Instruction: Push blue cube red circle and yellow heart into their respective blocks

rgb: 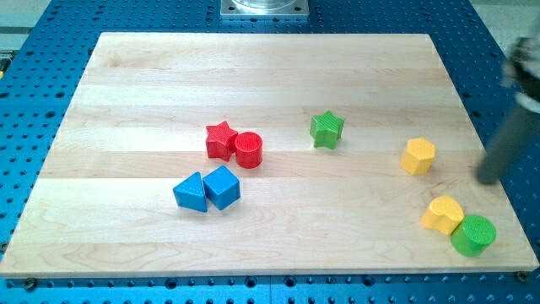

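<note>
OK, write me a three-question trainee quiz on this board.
1. True or false: the red circle touches the red star.
2. Which block is nearest my tip? A) green star B) yellow hexagon C) blue cube
3. Fill in: the yellow heart sits against the green ____.

Key: 1 true; 2 B; 3 circle.
</note>
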Controlling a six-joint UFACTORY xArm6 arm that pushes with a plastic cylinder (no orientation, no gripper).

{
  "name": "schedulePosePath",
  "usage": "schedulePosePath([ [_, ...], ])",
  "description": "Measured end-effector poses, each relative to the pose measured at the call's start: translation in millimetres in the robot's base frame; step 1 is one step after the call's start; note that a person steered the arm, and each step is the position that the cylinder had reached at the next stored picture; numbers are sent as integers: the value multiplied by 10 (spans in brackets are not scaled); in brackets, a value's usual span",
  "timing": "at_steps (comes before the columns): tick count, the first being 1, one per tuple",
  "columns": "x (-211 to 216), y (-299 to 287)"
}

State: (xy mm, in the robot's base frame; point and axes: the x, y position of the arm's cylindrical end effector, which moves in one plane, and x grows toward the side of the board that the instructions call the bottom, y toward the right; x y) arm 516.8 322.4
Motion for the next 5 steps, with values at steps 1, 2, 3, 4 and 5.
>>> schedulePosePath([
  [1, 416, 138],
  [2, 776, -690],
  [3, 499, -1437],
  [4, 100, -1651],
  [5, 172, -2080],
])
